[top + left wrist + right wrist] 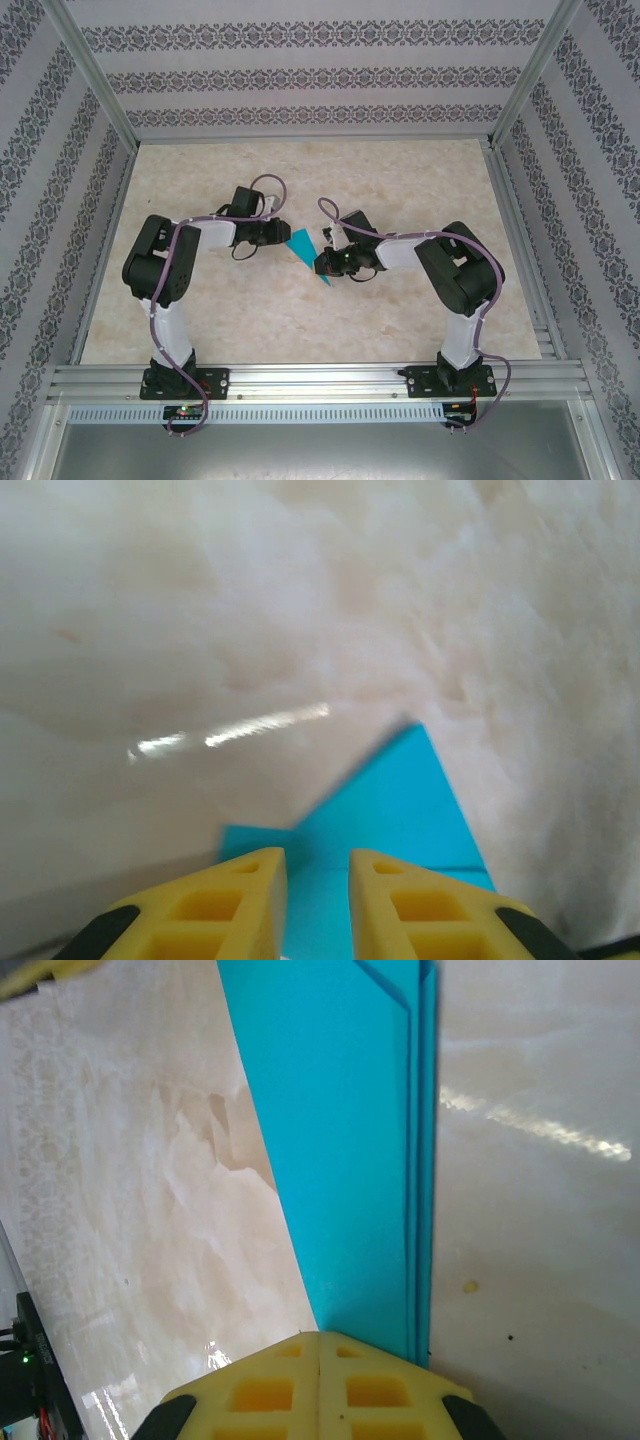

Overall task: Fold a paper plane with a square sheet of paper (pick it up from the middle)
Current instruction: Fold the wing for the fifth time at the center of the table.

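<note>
Top external view: the half-folded paper plane [303, 250] lies mid-way on the table [420, 190], its 5 o'clock tip clenched by the right end effector [324, 266], while the left end effector [281, 235], fingers slightly apart, moves at its 10 o'clock edge, probably to steady it for creasing.

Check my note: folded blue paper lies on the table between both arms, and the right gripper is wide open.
One error: the right gripper is shut, not open, as the right wrist view shows. The paper part holds.
</note>
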`<state>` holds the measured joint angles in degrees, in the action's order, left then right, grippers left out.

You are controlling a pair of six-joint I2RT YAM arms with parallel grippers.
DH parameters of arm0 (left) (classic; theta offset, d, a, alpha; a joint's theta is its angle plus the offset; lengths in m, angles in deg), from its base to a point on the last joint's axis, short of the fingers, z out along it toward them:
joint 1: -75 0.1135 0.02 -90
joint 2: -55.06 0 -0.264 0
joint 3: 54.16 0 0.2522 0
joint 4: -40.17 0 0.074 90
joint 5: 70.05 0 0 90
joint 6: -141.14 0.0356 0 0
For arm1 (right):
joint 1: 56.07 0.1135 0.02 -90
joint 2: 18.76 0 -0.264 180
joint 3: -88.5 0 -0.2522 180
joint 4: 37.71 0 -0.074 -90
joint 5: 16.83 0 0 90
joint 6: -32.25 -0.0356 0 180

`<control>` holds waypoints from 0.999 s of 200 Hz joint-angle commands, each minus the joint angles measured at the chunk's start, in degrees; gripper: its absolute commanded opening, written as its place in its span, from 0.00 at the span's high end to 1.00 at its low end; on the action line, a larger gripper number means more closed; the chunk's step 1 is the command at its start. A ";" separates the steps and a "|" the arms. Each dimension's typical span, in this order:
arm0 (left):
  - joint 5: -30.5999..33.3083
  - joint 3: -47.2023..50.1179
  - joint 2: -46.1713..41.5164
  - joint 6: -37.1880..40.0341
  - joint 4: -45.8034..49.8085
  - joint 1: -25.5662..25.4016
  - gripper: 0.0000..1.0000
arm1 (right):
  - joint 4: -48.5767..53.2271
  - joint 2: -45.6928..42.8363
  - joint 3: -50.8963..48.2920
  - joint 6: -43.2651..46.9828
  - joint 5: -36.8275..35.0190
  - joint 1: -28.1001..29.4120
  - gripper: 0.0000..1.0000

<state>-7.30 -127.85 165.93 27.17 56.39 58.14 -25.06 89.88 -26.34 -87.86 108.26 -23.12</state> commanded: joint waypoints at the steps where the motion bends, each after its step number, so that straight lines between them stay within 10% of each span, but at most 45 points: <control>1: 6.00 -1.71 1.64 0.87 1.39 3.75 0.75 | 8.53 3.02 -3.50 1.17 -5.56 -0.78 0.95; 94: 1.29 10.79 -15.29 -10.60 -6.10 -2.33 0.80 | 7.71 2.30 -3.50 -0.04 -5.29 -0.41 0.98; 200: -4.96 7.95 -3.35 -12.93 -9.28 -12.50 0.89 | 6.99 2.10 -3.94 -0.56 -5.03 -0.39 1.00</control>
<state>-11.34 -117.86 160.20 15.00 49.18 46.73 -26.37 89.40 -27.30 -88.14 108.26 -23.12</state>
